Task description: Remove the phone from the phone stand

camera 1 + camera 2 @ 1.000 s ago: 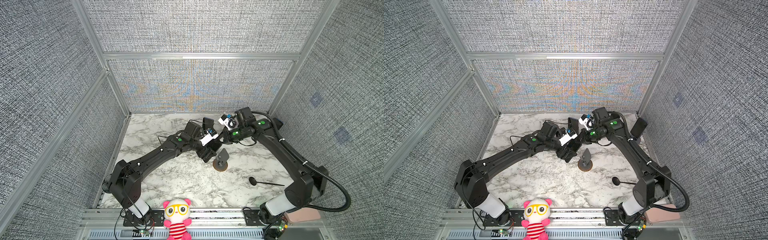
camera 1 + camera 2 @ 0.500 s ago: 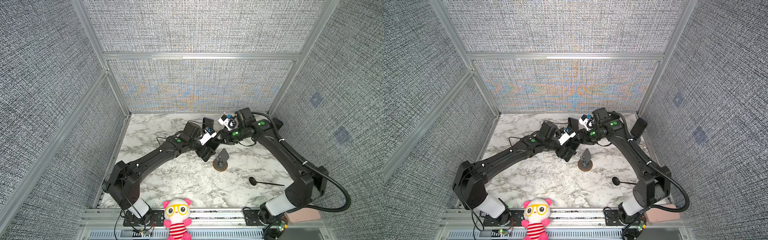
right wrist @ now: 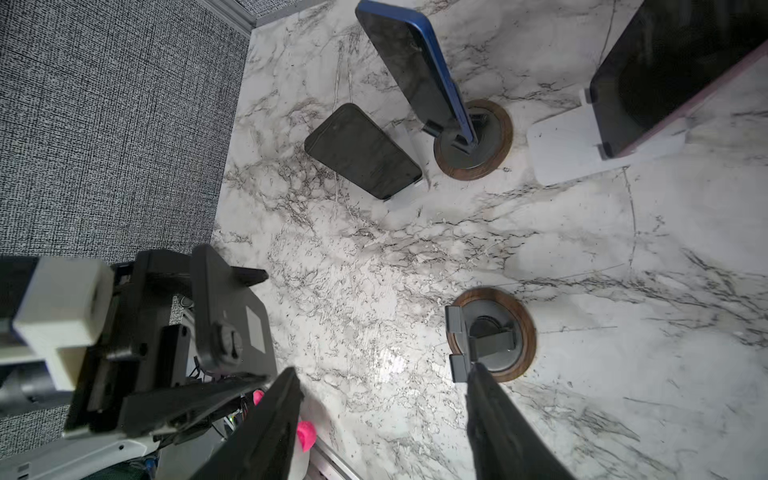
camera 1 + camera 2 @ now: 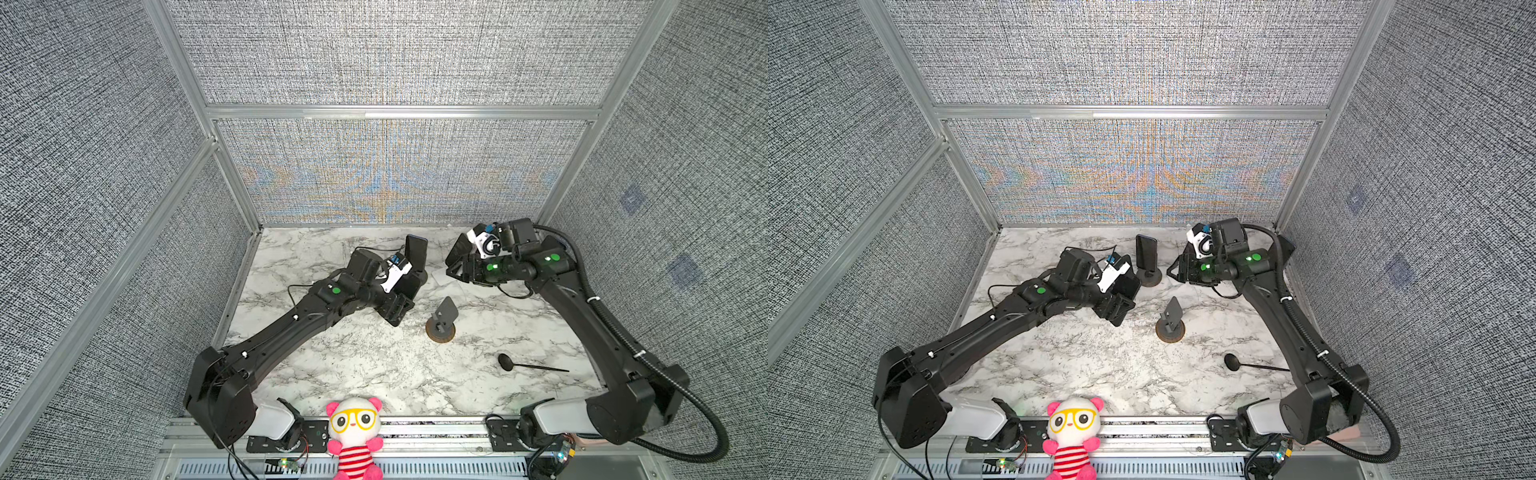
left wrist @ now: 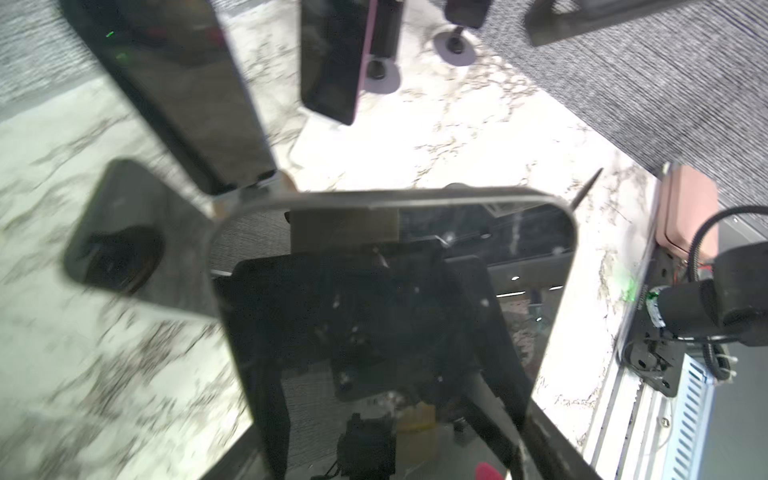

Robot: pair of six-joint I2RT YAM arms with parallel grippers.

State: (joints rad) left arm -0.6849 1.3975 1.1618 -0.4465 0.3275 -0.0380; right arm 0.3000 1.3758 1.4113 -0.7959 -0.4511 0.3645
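Black phone (image 5: pixel 390 311) in left fingers (image 4: pixel 395 309), off stand (image 4: pixel 442 320).

In the left wrist view we are seeing the phone (image 5: pixel 390 316) running off the bottom edge and covering the fingers of the left gripper (image 4: pixel 403 299). Beside it a dark rounded plate (image 5: pixel 116 249) is blurring past naming, and the top edge is cutting a dark phone (image 5: pixel 178 95) and the pink-edged phone (image 5: pixel 332 58). In a top view the blue phone (image 4: pixel 416 249) is losing its round stand (image 3: pixel 478 153) behind that gripper. In the right wrist view the bottom edge is cutting off the fingers of the right gripper (image 3: pixel 382 370).
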